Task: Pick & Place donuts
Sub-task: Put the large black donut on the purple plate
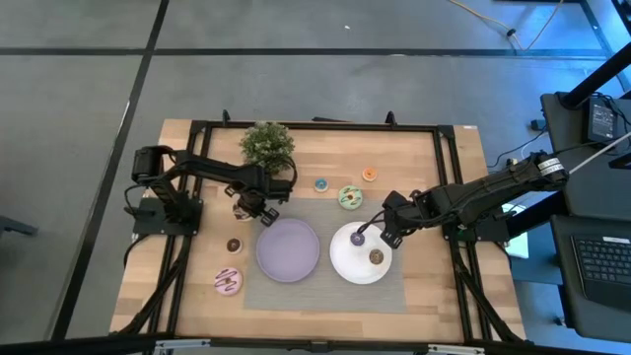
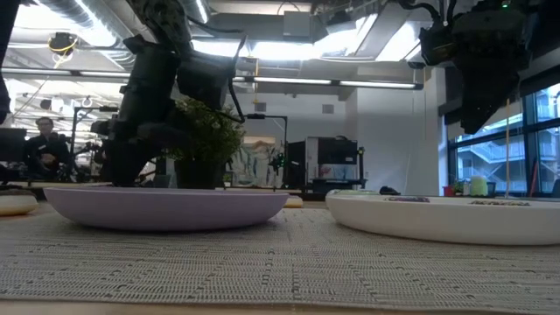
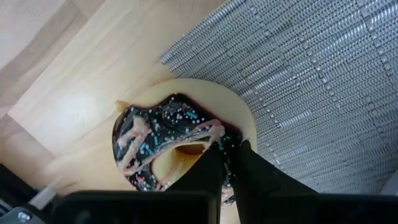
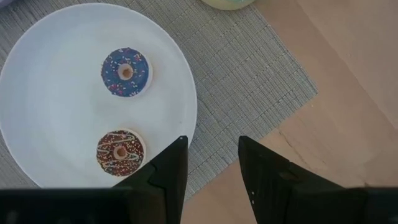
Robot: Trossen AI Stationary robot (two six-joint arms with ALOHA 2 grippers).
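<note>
Woven grey mat point(image 2: 262, 254) fills the low view's front, with the lilac plate point(image 2: 166, 208) left and the white plate point(image 2: 446, 217) right resting on it.

Left gripper point(image 3: 227, 168) hovers shut by the chocolate-white donut point(image 3: 161, 146), which lies on bare wood just off the mat's far-left corner, near the plant point(image 1: 267, 144). Its fingers are pressed together with nothing between them. From above, that gripper point(image 1: 246, 207) sits just left of and beyond the lilac plate point(image 1: 288, 250), so the carry looks short: toward the near right, over the plate's rim. The donut lies flat, a ring with no long axis, so only height matters in clearing the rim.

Right gripper point(image 4: 211, 165) hovers with fingers apart and nothing between them, over the white plate's point(image 4: 62, 99) edge, where a blue donut point(image 4: 125, 72) and a brown donut point(image 4: 120, 152) already lie. The green donut point(image 1: 350, 197), orange donut point(image 1: 369, 175) and another small blue one point(image 1: 321, 184) lie beyond, nearer the right arm; the pink donut point(image 1: 228, 282) and a small dark one point(image 1: 234, 245) lie nearer the left arm.
</note>
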